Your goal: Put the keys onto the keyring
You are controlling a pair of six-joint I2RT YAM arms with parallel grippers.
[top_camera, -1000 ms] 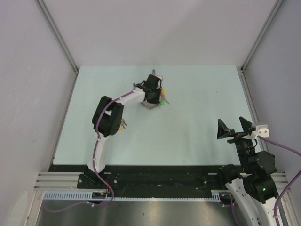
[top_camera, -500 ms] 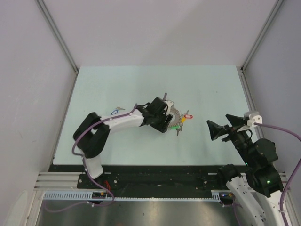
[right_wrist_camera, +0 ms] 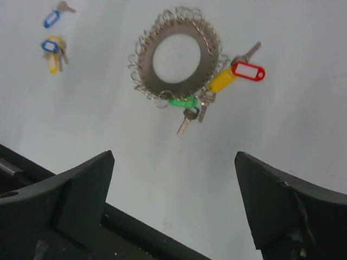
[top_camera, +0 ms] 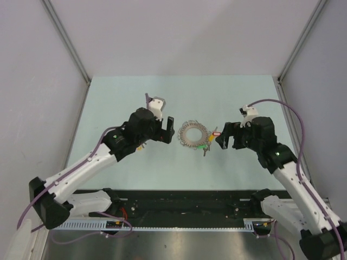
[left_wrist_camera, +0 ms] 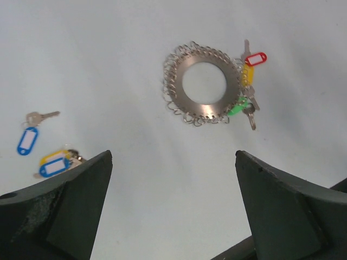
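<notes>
Silver and wreath-like, the keyring (top_camera: 183, 134) lies flat on the pale table (top_camera: 244, 97) in the overhead view, between the left gripper (top_camera: 165, 130) and the right gripper (top_camera: 223, 135); both stand near it with fingers spread wide, holding nothing and touching nothing.

From the left wrist, the ring sits ahead of the spread jaws, its red tag (left_wrist_camera: 255, 58), yellow tag (left_wrist_camera: 248, 73) and green tag (left_wrist_camera: 235, 109) on its right side; the keys (left_wrist_camera: 56, 162) lie loose well off to the left, one blue-tagged key apart from a small bunch close by the left finger.

From the right wrist, the ring lies ahead and apart from the fingers; the loose keys show far off at top left.

The step in hand looks like fetching a loose key; the left arm would need to turn toward the bunch and pinch one cleanly.
</notes>
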